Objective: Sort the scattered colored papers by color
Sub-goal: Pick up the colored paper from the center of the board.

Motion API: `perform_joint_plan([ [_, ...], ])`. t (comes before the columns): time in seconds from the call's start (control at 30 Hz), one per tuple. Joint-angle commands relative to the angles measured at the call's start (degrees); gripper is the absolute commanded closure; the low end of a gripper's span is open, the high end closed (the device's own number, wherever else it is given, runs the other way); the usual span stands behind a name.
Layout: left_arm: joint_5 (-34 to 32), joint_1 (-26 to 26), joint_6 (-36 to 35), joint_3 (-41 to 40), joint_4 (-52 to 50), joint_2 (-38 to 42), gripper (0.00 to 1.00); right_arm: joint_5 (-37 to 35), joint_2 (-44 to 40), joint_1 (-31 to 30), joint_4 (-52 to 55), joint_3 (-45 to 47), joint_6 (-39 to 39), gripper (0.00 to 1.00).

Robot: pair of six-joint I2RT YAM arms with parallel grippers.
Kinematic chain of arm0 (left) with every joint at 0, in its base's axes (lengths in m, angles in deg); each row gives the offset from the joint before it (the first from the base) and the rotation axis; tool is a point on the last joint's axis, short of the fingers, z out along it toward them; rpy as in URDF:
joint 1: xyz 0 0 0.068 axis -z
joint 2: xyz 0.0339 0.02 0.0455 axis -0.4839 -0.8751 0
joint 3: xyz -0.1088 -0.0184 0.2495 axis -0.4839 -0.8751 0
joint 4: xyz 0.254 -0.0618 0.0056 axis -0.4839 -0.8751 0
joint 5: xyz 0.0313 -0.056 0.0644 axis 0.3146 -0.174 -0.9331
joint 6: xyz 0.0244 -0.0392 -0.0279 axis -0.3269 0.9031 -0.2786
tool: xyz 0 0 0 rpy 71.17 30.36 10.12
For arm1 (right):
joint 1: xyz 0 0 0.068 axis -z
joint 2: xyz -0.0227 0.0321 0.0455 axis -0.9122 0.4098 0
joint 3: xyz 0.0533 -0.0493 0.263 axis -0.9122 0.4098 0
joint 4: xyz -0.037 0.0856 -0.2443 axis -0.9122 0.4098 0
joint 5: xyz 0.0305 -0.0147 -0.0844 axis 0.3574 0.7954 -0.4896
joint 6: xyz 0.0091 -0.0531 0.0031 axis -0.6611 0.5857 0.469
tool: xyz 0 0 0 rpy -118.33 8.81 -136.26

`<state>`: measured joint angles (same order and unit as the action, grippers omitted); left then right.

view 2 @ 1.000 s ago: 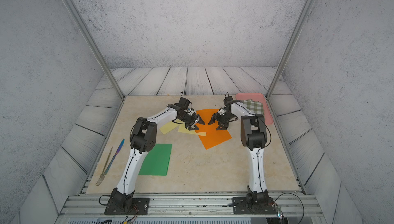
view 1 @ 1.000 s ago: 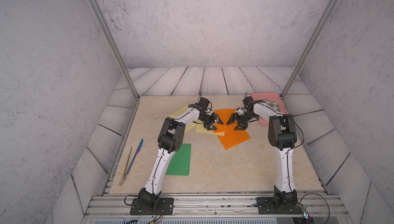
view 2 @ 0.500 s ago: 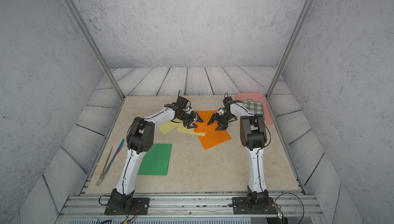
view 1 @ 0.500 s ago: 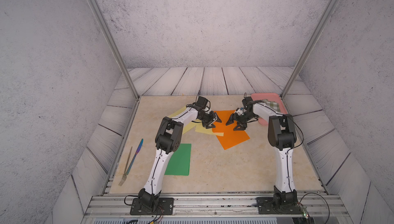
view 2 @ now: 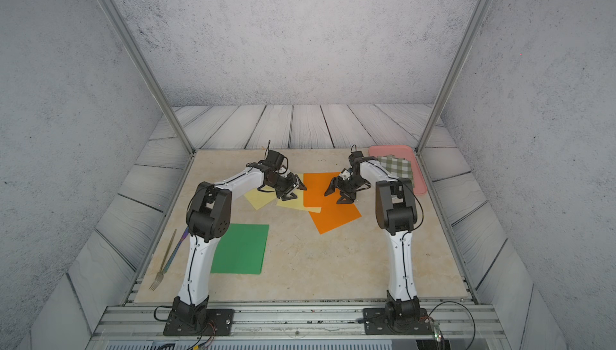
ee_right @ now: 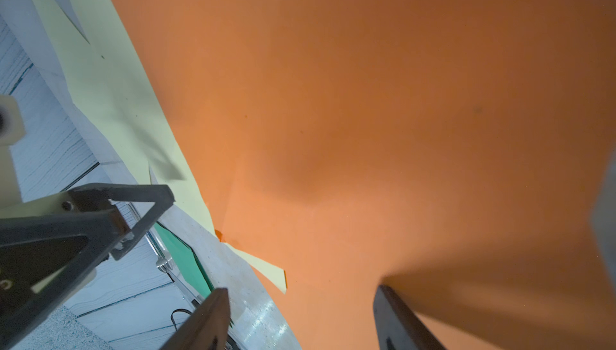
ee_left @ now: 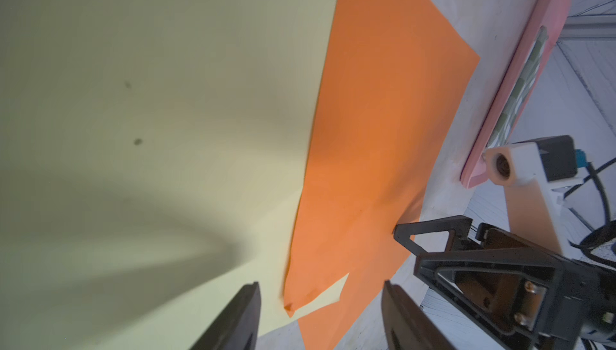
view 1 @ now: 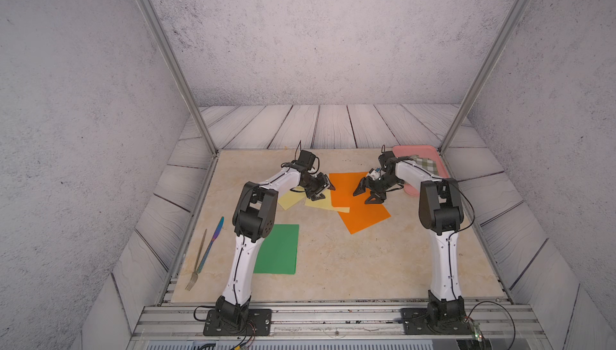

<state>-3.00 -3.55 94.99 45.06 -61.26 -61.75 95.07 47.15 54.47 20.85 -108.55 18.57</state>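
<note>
**Beige stone-look tabletop, grey-walled cell: coloured paper lot, sorting unfinished**

Upper orange sheet: thin, matte, rectangular; flat at mid-tabletop, long axis running away from the arm bases. Directly between the two hands.

Lower orange sheet: same stock, turned askew, partly under the upper one, toward the right arm.

Pale yellow sheets: two, overlapping, just left of the orange pair; one edge tucked under the upper orange sheet.

Green sheet: flat, well apart, near the left arm's base and partly behind that arm. Second green not discernible.

Left hand: jaws apart, empty, low over the yellow-orange seam.

Right hand: jaws apart, empty, low over the orange, probably the nearer to a clean orange grasp.

Handling note: flat, limp paper, little to pinch except at a free edge or corner; risk of dragging the yellow along.

Periphery: pink tray with checked cloth at the far right corner; fork and knife along the left edge.
</note>
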Motion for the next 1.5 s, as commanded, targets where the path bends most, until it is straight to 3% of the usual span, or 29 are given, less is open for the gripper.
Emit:
perform_joint_plan([
  [0.0,-0.58,0.47,0.18,0.62,-2.09,-0.89,0.36,-3.55,4.17,-0.88,3.57,2.27,-0.03,0.28],
  [0.37,-0.02,2.21,2.39,-3.06,-0.49,-0.42,0.36,-3.05,4.35,-0.88,3.42,2.23,-0.32,0.28],
  [1.07,4.73,3.95,7.97,1.06,11.75,-3.15,0.35,-2.22,4.52,-0.97,2.89,3.24,-0.15,0.28],
  [1.47,6.95,0.89,7.41,12.96,10.76,-12.50,0.40,-2.22,4.64,-0.97,3.27,3.48,0.46,0.28],
])
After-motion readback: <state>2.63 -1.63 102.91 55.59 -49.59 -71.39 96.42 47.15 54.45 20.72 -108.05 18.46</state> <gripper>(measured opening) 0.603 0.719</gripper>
